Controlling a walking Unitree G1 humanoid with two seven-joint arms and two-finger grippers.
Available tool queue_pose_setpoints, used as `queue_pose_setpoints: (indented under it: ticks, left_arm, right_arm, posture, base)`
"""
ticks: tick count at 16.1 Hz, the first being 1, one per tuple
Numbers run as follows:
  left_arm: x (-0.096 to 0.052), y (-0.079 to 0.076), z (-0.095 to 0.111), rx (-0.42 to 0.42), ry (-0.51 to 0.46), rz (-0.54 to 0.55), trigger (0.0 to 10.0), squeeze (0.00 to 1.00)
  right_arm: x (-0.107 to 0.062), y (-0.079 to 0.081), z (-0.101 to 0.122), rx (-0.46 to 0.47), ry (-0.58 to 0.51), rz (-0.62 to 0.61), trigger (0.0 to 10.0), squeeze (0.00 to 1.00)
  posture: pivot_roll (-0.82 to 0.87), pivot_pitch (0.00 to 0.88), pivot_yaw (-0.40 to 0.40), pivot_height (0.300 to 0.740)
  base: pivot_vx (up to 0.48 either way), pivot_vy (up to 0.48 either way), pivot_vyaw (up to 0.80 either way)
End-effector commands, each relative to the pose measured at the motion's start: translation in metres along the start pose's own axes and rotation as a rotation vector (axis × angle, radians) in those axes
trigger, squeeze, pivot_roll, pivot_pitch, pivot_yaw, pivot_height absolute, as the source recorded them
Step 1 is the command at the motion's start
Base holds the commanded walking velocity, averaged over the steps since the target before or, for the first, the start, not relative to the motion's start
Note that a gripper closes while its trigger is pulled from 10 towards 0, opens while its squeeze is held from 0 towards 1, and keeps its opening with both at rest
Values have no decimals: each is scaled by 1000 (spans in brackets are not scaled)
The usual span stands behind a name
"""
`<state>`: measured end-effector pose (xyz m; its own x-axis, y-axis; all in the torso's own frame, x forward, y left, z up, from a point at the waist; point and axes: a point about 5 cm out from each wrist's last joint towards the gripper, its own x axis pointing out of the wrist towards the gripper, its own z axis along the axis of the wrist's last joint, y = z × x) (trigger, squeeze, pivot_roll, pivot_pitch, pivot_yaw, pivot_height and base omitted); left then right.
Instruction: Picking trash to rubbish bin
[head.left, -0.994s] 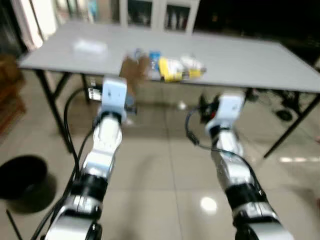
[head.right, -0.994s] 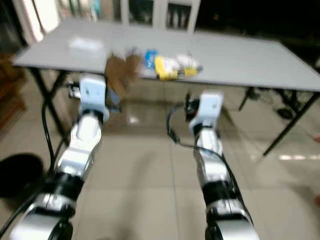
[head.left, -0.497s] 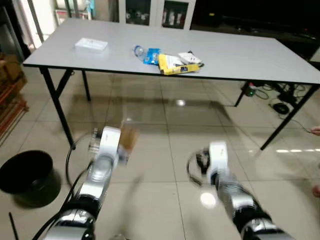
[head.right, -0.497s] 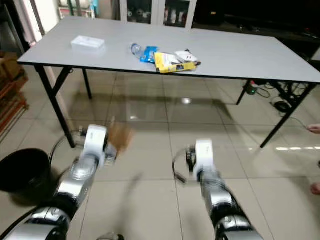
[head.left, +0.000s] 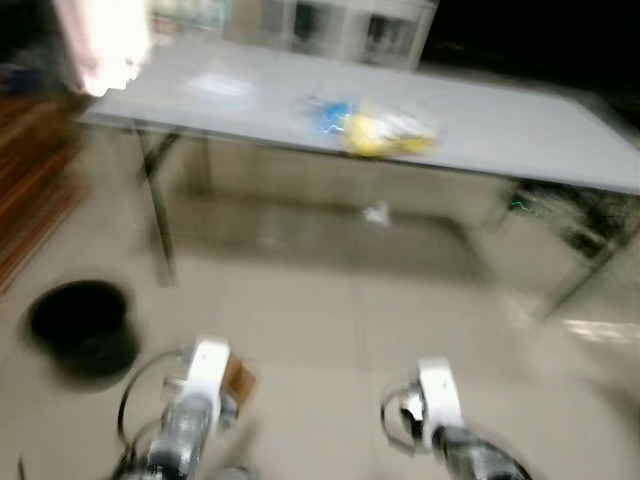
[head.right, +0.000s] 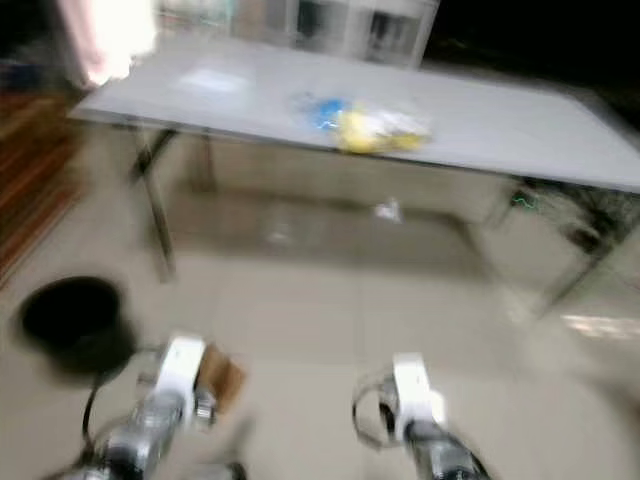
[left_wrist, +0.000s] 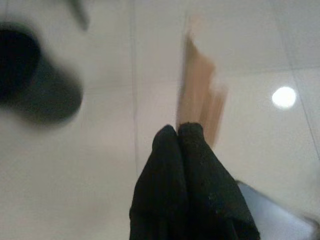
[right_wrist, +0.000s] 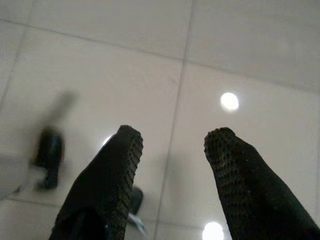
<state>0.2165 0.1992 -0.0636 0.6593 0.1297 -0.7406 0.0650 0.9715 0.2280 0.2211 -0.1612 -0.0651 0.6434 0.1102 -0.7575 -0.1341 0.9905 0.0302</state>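
Carrying step: left pincer (left_wrist: 179, 131) clenched on brown cardboard scrap (left_wrist: 199, 98); right pincer (right_wrist: 172, 142) released (empty). Next: position over black bin (head.left: 82, 326), release.

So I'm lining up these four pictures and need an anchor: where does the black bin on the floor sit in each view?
Left eye view: the black bin stands on the floor at the left, ahead of the left arm.
Right eye view: at the left edge, blurred.
Left wrist view: a dark blur beyond the shut fingers, which pinch a brown scrap.
Right wrist view: floor tiles; no bin.
Shared landmark: the tiled floor.
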Motion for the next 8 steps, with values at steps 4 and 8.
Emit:
queue_pose_setpoints:
  ticks: [4,8]
  left_arm:
    - [-1,1,-2,-18,-3,20,10000,0]
    - [0,5,-3,-15,6,39,10000,0]
  right_arm:
    - [-2,-1,-9,24,16,-7,10000,0]
    - [-2,0,-10,35,14,-7,10000,0]
  posture:
    - [27,3,-101,740]
    - [27,0,-94,740]
  base:
    - [0,0,800]
    - [0,0,800]
